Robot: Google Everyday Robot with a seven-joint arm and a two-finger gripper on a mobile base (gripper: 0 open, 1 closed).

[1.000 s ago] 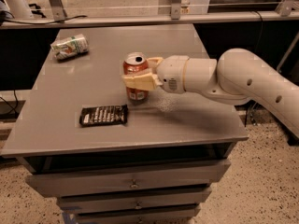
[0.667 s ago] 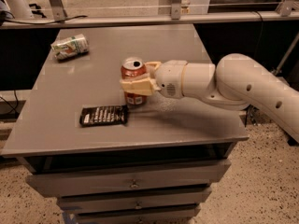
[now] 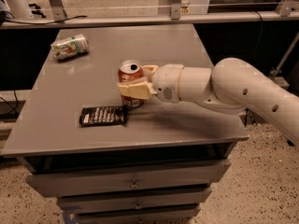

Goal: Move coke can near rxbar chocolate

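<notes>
Grey tabletop under dim light, and at its middle the gripper is opening around the coke can, with one pale finger across the front and the other tucked behind. The can's upright, silver top showing, with its base right by the right end of the rxbar chocolate, which lies flat towards the front edge. The white arm comes in from the right. At the far back left, a dented white-and-green can lies on its side, well apart. Drawers sit below.
</notes>
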